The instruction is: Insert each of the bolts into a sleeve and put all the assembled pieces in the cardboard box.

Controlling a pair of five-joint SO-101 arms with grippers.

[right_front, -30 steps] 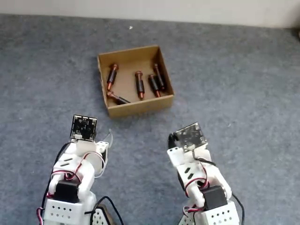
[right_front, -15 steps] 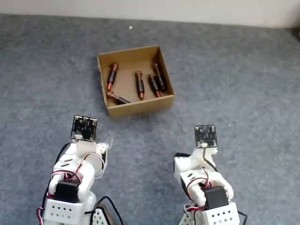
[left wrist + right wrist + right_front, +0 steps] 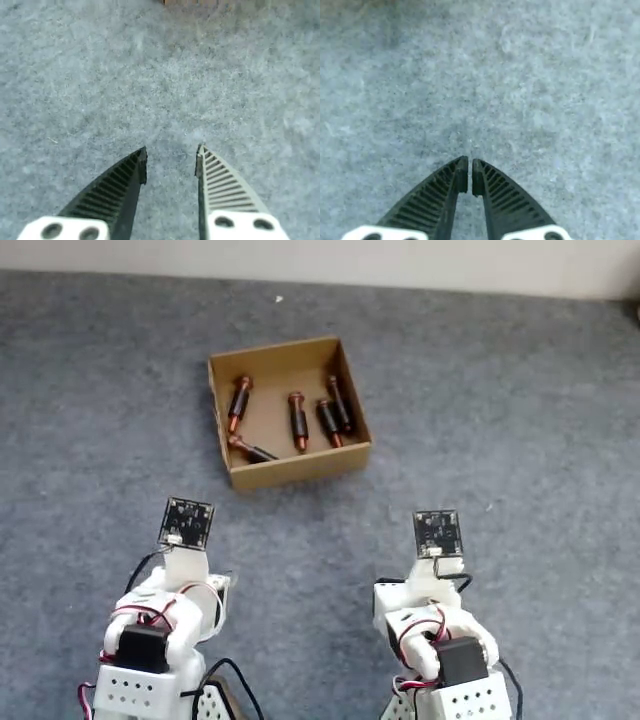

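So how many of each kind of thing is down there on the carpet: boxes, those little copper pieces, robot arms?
cardboard box: 1
bolt-and-sleeve pieces, all lying inside the cardboard box: 5
robot arms: 2
Total: 8

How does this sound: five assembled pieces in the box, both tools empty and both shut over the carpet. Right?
Not quite. The left tool is open, its jaws apart over the carpet, as the left wrist view shows. The right tool is shut, both are empty, and five assembled pieces lie in the box.
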